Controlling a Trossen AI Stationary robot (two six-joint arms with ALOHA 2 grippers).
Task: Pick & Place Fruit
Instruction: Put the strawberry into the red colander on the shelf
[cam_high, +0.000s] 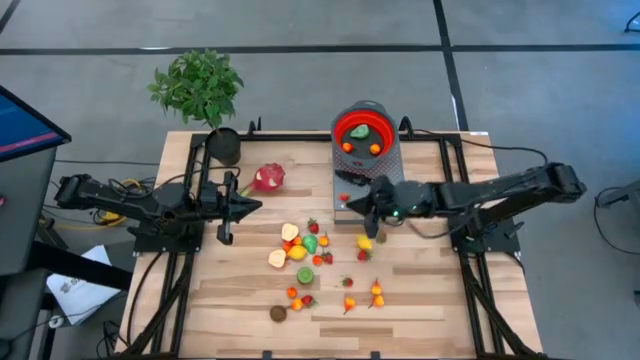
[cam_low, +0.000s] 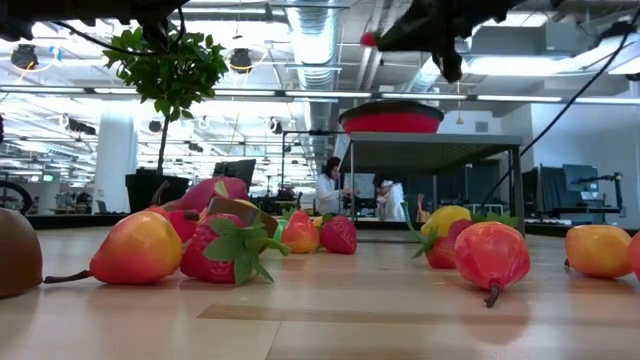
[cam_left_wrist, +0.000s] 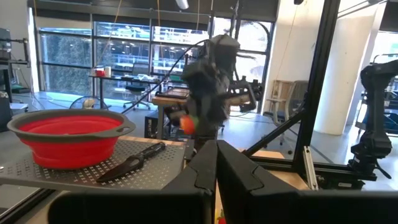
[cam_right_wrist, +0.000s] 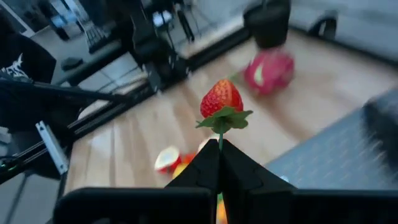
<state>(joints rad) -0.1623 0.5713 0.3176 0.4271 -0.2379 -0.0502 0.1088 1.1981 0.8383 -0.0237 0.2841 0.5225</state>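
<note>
Between the tips of the right gripper (cam_right_wrist: 219, 148), a toy strawberry (cam_right_wrist: 222, 99) is pinched by its green stem, red body upright above the closed fingers.

- Right gripper: raised above the table (cam_high: 420, 290), beside the grey perforated stand (cam_high: 385, 165); fingers clamped on the stem.
- Dragon fruit (cam_right_wrist: 269, 70): pink-red, on the table beyond the held strawberry, near a black pot (cam_right_wrist: 267, 23).
- Red bowl (cam_high: 361, 130): on the stand, just behind the right gripper; two small orange pieces and one green piece lie inside.
- Loose fruit (cam_high: 312, 262): red, orange, yellow and green pieces scattered on the wood below and in front of the right gripper; one brown fruit (cam_high: 278, 313) farthest out.
- Knife (cam_left_wrist: 132, 161): black, flat on the stand beside the bowl.
- Left gripper (cam_left_wrist: 216, 163): fingers pressed together, holding nothing, over the table's left part near the dragon fruit.
- Potted plant (cam_high: 198, 88): at the table's far left corner.
</note>
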